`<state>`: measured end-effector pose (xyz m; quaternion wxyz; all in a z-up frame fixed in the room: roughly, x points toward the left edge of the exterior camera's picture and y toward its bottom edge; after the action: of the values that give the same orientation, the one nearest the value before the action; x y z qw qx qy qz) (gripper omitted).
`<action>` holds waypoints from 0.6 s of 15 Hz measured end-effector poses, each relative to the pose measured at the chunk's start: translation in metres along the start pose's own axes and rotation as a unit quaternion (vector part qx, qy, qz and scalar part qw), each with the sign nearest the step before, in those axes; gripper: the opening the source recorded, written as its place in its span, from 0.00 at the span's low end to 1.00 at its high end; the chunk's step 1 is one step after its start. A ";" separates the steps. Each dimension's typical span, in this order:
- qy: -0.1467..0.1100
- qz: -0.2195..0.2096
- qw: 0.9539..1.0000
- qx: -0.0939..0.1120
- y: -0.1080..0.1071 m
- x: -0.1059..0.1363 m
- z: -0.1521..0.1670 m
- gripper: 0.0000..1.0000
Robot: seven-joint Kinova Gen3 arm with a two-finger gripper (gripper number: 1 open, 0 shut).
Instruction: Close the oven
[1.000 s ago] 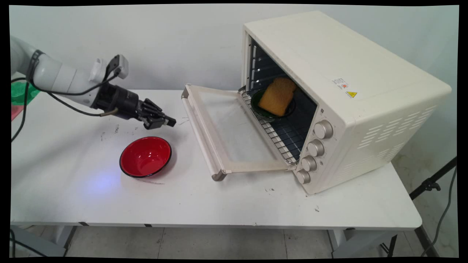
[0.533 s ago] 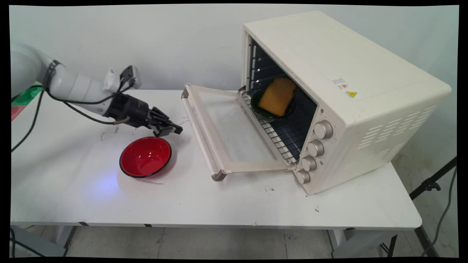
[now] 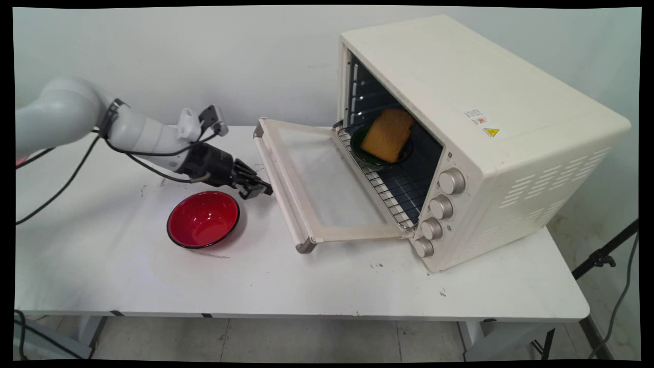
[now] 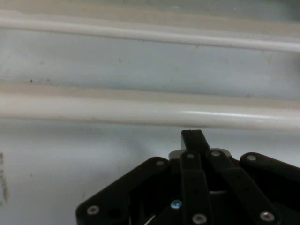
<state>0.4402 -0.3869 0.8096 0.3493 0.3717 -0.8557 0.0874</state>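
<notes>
White surface [image 3: 317, 286]: clenched, empty end effector [image 3: 265, 191] sits just left of the oven door [image 3: 306, 179] (red bowl [image 3: 203, 219] nearby).

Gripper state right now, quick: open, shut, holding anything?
Gripper: shut, holding nothing, close to the oven door's handle.

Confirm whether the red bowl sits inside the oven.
No: the red bowl stands on the white table left of the open oven, near the gripper.
</notes>
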 end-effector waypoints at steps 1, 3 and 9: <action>0.000 -0.001 1.000 0.000 0.000 0.002 0.006 0.00; 0.001 -0.002 1.000 0.000 0.001 0.005 0.017 0.00; 0.015 -0.002 1.000 -0.004 0.002 0.020 0.025 0.00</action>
<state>0.4159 -0.4073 0.8040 0.3640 0.3702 -0.8501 0.0887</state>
